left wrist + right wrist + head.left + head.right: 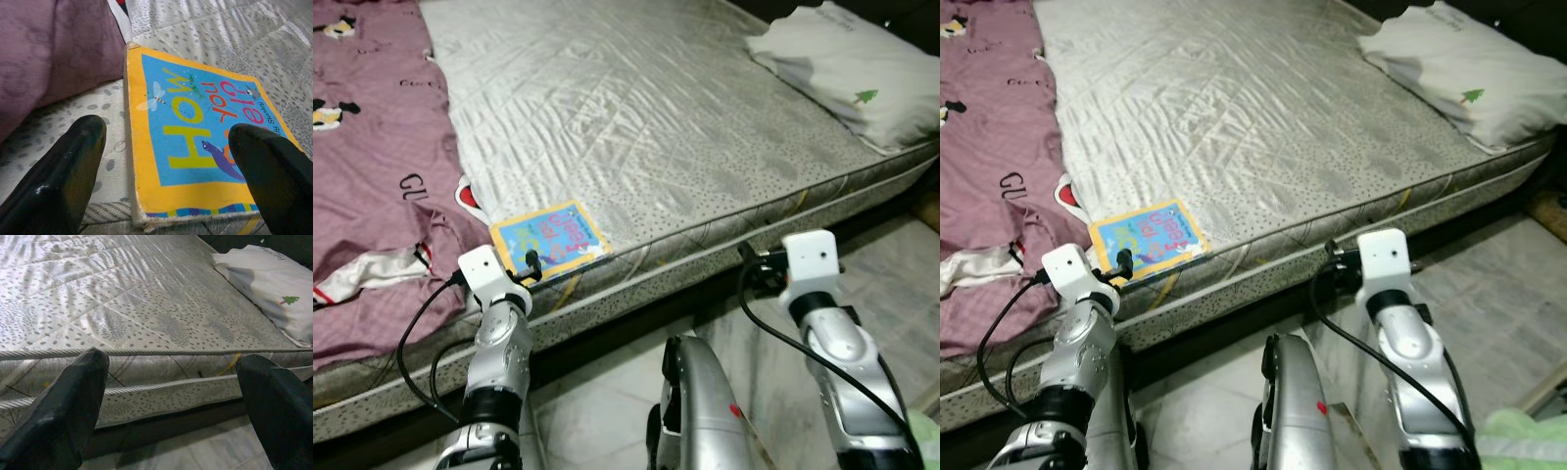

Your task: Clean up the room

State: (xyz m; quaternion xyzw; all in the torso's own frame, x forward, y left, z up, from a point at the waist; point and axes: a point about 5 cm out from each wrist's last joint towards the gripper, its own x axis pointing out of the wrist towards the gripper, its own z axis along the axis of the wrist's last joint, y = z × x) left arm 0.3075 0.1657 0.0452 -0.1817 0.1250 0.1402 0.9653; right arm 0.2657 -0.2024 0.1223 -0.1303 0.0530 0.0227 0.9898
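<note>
Bare grey mattress (656, 127) w/ purple blanket (372, 166) at robot's left, white pillow (847, 69) far right. Picture book (548, 238) lies flat at mattress front edge. Left gripper (166, 171) spread wide just before book; right gripper (171, 406) spread, facing mattress side.

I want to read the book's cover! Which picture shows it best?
The left wrist view: the book lies close between the open left pincer's fingers, letters legible. Both eye views show it small at the mattress edge.
</note>
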